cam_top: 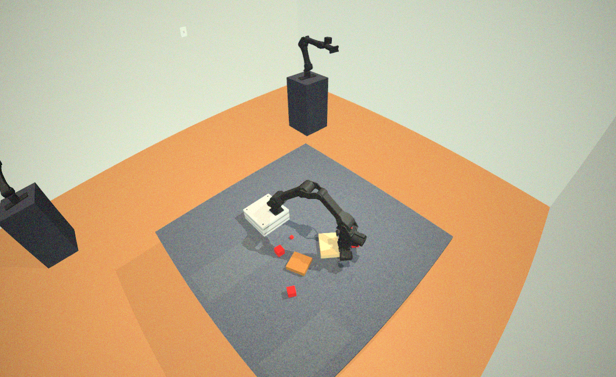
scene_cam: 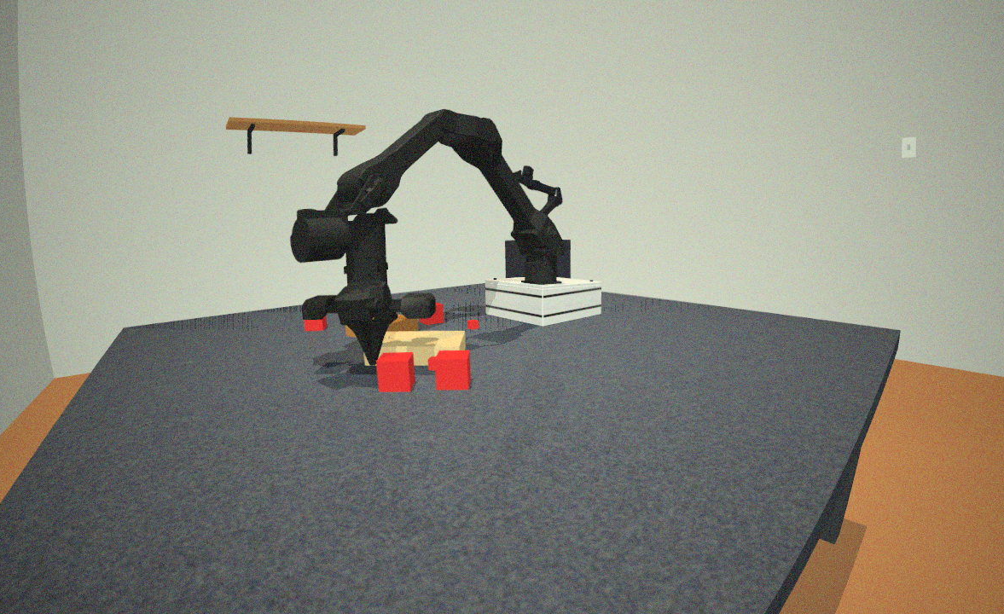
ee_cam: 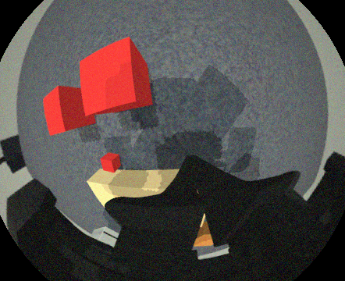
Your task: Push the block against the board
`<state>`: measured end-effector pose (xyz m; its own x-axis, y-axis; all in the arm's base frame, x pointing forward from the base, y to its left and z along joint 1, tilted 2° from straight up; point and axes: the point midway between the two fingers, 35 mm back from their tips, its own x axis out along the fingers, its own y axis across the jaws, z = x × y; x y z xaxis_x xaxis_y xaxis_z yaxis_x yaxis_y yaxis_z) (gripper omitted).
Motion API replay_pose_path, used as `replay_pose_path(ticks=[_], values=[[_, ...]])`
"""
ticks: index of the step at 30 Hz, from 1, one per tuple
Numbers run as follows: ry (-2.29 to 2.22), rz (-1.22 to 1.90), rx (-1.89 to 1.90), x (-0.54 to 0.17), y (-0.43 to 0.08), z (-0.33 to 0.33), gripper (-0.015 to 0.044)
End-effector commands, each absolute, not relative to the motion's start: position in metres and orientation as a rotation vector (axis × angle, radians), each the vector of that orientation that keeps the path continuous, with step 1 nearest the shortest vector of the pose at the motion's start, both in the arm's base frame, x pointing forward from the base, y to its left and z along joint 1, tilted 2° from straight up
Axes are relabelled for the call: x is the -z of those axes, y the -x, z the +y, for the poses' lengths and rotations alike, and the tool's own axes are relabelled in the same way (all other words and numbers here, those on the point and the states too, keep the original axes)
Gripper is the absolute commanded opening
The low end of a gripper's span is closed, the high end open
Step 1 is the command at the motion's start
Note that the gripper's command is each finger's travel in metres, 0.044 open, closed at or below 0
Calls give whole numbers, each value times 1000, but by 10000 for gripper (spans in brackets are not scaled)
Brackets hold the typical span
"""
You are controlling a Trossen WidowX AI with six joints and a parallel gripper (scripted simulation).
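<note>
The claw (cam_top: 345, 257) (scene_cam: 374, 362) is closed on nothing, pointed down beside the pale board (cam_top: 327, 245) (scene_cam: 428, 346) (ee_cam: 133, 181); the orange block (cam_top: 298, 263) (scene_cam: 406, 323) (ee_cam: 204, 237) is set apart from the board.

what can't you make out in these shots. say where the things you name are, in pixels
- Far side of the yellow slab (cam_top: 328, 244) (scene_cam: 443, 341) (ee_cam: 129, 181): covered by the gripper in the top and wrist views.
- Whether the gripper (cam_top: 345, 255) (scene_cam: 372, 362) touches the slab: its dark body covers that spot in all views.
- Orange block (cam_top: 299, 263) (scene_cam: 407, 322) (ee_cam: 204, 236): mostly behind the gripper in the exterior and wrist views.
</note>
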<state>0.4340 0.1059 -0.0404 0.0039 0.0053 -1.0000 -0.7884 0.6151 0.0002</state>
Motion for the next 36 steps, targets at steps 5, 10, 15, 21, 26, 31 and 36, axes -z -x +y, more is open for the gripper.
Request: replay_pose_path(ticks=[5, 10, 15, 21, 26, 31, 36], values=[[705, 1448, -713, 41, -427, 95, 0], [705, 1449, -713, 41, -423, 89, 0], [706, 1450, -712, 42, -418, 83, 0], [706, 1450, -712, 42, -413, 75, 0], [706, 1451, -712, 42, -408, 69, 0], [707, 1451, -712, 42, -403, 63, 0], [707, 1452, -712, 42, -398, 57, 0]])
